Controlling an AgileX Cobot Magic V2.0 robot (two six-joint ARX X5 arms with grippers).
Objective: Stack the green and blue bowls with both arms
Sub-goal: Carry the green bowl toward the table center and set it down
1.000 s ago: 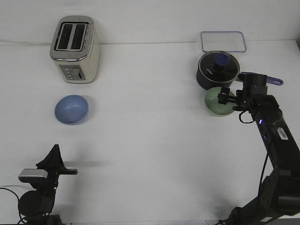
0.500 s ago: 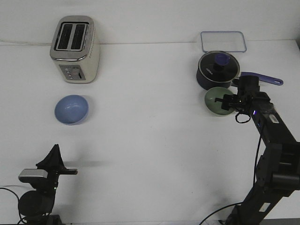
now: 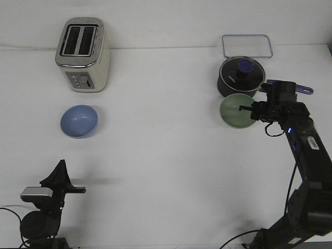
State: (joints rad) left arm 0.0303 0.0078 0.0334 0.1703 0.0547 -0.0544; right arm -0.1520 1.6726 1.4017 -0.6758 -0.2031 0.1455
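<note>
The right gripper is clamped on the green bowl; the blue bowl lies far to its left, nearer the left gripper, which is shut

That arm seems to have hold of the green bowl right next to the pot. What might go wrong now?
The right gripper seems to pinch only the rim of the green bowl, which looks tilted, so it might slip out. The saucepan sits close behind, so a swing could knock it or its handle. The blue bowl lies far across the table near the toaster, and the right gripper is nowhere near it, so a long carry is likely.
</note>
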